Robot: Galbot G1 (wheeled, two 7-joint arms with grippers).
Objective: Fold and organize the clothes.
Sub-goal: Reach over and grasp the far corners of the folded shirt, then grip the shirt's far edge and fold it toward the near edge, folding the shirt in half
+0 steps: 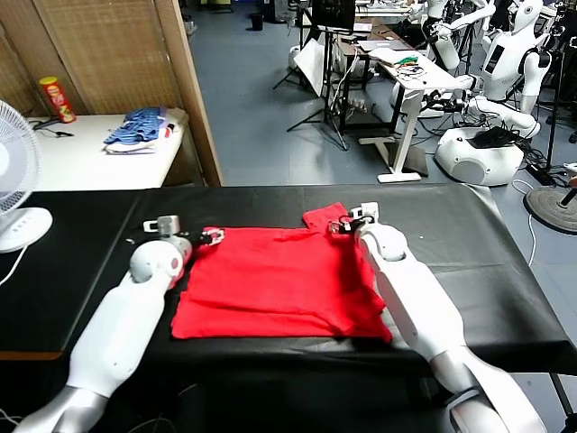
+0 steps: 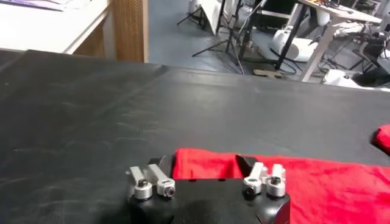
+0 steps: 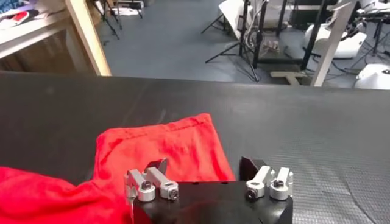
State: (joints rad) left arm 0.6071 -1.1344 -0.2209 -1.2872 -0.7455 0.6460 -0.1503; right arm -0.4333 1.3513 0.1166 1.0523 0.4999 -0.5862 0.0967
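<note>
The clothes, one bright red T-shirt [image 1: 279,284], lie spread flat on the black table [image 1: 505,271]. My left gripper [image 1: 212,237] sits at the shirt's far left corner. In the left wrist view this gripper [image 2: 204,165] stands open, with the red hem [image 2: 204,164] between its dark fingertips [image 2: 247,164]. My right gripper [image 1: 347,221] is at the far right sleeve. In the right wrist view it [image 3: 204,167] is open too, low over the rumpled red sleeve [image 3: 164,143], one fingertip [image 3: 159,167] on the cloth and the other on bare table.
A white fan [image 1: 13,180] stands at the table's left edge. Behind it, a white side table carries a blue-and-white cloth pile [image 1: 140,128] and a red can [image 1: 57,97]. A wooden screen post [image 1: 194,99] and other robots [image 1: 487,117] stand beyond the far edge.
</note>
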